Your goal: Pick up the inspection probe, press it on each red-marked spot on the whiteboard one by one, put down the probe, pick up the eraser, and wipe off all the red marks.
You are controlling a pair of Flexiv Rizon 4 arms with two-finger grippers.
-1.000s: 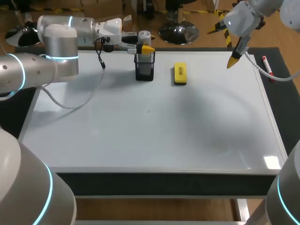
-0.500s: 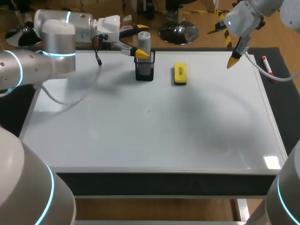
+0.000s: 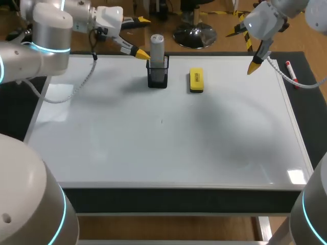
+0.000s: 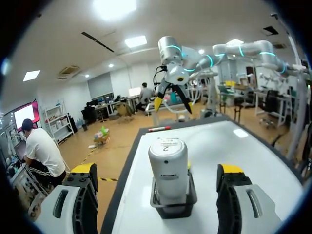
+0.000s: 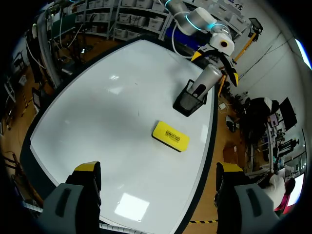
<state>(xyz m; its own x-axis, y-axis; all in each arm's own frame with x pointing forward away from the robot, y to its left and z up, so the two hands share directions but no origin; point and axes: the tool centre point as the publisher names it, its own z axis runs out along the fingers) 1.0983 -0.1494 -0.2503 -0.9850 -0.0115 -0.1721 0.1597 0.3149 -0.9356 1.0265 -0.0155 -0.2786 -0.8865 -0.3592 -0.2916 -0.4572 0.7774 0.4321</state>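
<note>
Head view has the wide white whiteboard lying flat on the desk, and near its far edge stands a small black mesh holder with the grey cylindrical inspection probe upright in it, its rounded top poking well above the rim. Just beside the holder, toward the right arm's side, the yellow rectangular eraser lies flat on the board, apart from the holder. A white marker pen with a red cap lies on the dark mat off the board's right edge. From the left wrist view, the left claw is spread wide and has hold of nothing; the probe sits ahead of it, in line with the gap between the two yellow-tipped fingers, with neither finger touching it. From above, that claw hangs at the board's far edge, close to the probe on its left. The right claw is also wide open and empty, held above the far right corner of the board, well apart from the eraser and the holder, which both lie ahead of it.
</note>
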